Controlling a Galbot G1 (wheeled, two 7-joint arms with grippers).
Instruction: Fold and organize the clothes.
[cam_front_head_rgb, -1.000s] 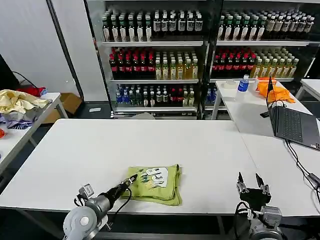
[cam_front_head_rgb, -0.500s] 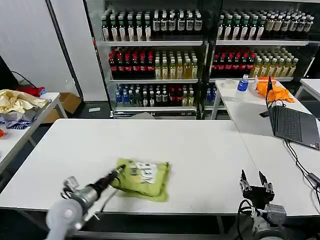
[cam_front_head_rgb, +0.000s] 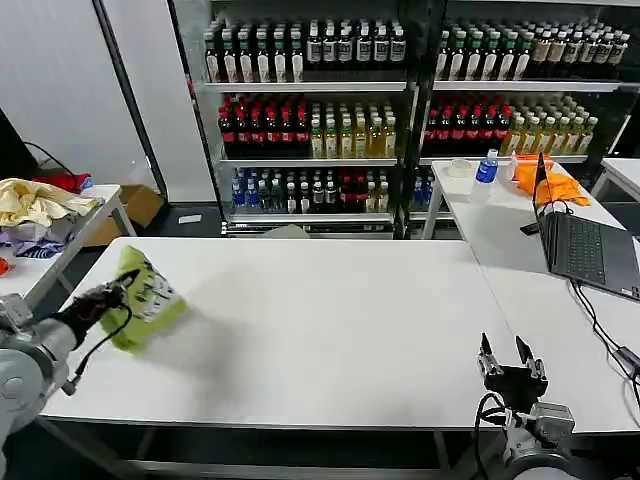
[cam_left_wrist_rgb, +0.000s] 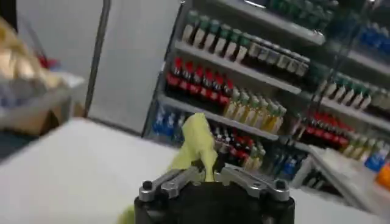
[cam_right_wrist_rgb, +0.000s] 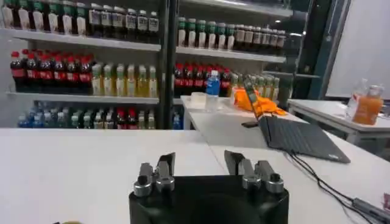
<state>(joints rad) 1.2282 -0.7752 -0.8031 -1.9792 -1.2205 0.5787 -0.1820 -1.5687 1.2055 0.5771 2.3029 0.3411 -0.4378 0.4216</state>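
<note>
Our left gripper (cam_front_head_rgb: 112, 293) pinches folded lime T-shirt (cam_front_head_rgb: 148, 300) over white table's (cam_front_head_rgb: 330, 320) left edge. Weak pinch, shirt may drop, unfold. Right gripper (cam_front_head_rgb: 510, 352) open, empty, near table's front.

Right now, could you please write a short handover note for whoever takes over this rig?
Left gripper: shut on the folded lime T-shirt, carrying it at the white table's far left edge, tilted.
Right gripper: open, holding nothing, parked near the table's front right edge.
Done: shirt is folded into a compact bundle.
Left: set it down in its place; release.
</note>
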